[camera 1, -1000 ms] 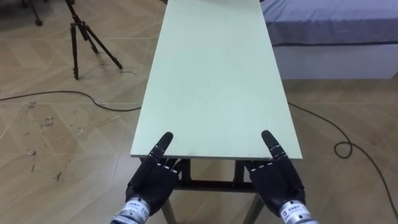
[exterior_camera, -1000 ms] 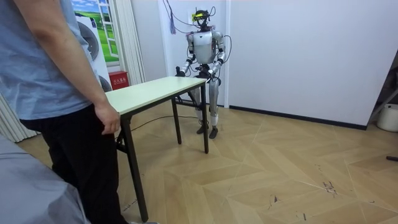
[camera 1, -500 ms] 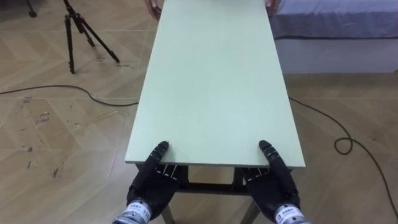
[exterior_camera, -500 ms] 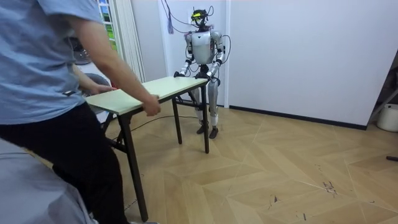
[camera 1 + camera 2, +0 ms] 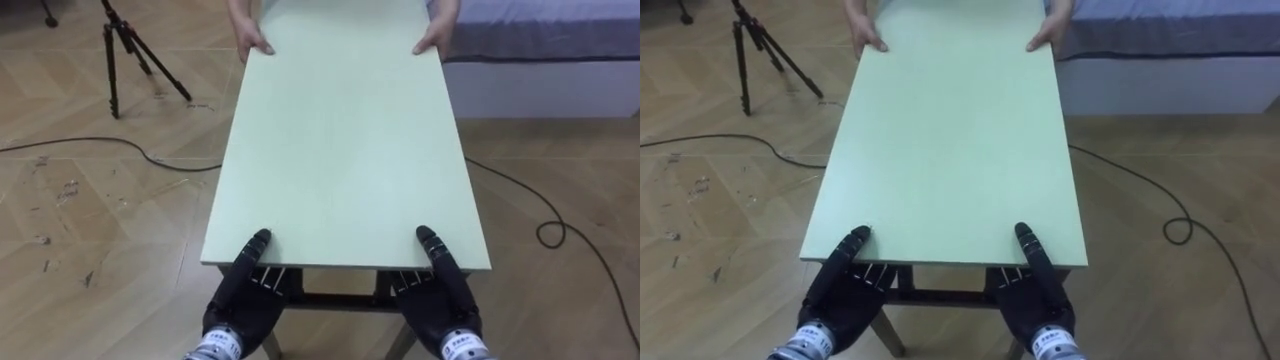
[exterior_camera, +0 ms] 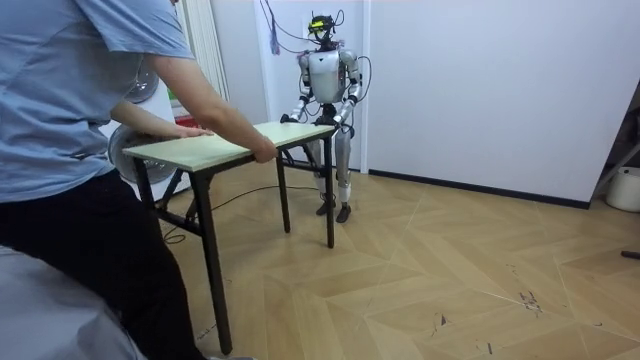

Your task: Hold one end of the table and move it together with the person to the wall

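Robot and person at opposite short ends of the desk (image 5: pixel 345 150).

The left robot hand (image 5: pixel 243 295) and the right robot hand (image 5: pixel 440 295) sit at the near corners of the pale green desk, each with a thumb lying on top and the rest tucked beneath, so I cannot tell whether either is clamped. At the far end the person's hands (image 5: pixel 255 42) hold the two far corners. A tripod (image 5: pixel 125 50) stands far left on the wood floor, a bed (image 5: pixel 545 40) lies far right, and a cable (image 5: pixel 120 145) trails on the left. In the room view the person (image 6: pixel 70 120) leans over the desk and the robot stands upright by the white wall.
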Available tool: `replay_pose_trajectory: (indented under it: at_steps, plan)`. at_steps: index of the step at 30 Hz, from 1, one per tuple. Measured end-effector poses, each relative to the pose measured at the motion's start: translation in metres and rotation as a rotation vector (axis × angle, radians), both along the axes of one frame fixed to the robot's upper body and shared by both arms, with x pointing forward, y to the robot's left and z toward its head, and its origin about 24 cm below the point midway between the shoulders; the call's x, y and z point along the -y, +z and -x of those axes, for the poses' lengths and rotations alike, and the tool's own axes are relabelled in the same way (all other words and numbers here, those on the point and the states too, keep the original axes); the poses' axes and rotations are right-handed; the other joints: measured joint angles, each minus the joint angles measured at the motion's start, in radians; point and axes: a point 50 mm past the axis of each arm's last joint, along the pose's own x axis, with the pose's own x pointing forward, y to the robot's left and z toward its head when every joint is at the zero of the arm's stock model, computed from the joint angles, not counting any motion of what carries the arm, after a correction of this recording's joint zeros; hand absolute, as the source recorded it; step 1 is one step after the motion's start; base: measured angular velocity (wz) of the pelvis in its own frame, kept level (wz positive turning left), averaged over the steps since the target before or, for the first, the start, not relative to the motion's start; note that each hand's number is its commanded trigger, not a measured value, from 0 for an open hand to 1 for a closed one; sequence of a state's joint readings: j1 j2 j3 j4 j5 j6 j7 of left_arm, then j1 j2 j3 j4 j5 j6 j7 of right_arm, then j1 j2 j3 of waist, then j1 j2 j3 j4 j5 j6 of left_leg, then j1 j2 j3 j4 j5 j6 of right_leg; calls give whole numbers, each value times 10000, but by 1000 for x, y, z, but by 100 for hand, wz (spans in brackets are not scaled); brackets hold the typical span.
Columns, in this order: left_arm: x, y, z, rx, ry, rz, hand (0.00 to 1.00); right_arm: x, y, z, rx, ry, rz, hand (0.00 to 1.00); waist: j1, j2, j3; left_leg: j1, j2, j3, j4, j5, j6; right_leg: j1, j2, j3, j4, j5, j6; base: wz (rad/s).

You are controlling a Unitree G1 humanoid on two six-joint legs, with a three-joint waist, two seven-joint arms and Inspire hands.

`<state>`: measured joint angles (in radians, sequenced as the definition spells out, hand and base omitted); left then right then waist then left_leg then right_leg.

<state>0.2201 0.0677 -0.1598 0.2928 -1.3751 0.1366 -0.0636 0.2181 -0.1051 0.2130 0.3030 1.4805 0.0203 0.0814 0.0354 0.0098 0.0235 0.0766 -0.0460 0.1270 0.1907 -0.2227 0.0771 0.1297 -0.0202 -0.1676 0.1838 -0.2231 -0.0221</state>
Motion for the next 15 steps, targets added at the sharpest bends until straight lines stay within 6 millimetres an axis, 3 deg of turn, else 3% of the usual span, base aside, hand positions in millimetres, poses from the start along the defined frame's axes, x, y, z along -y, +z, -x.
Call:
replay_pose_trajectory:
  at_steps: [15]
  plan:
    - [-2,-4,11,90,-69,-303,100,0,-3,8,138,149,92,100,-2,41,-25,-158,0,2,133,0,0,-112,-10,-57,18,0,0,0]
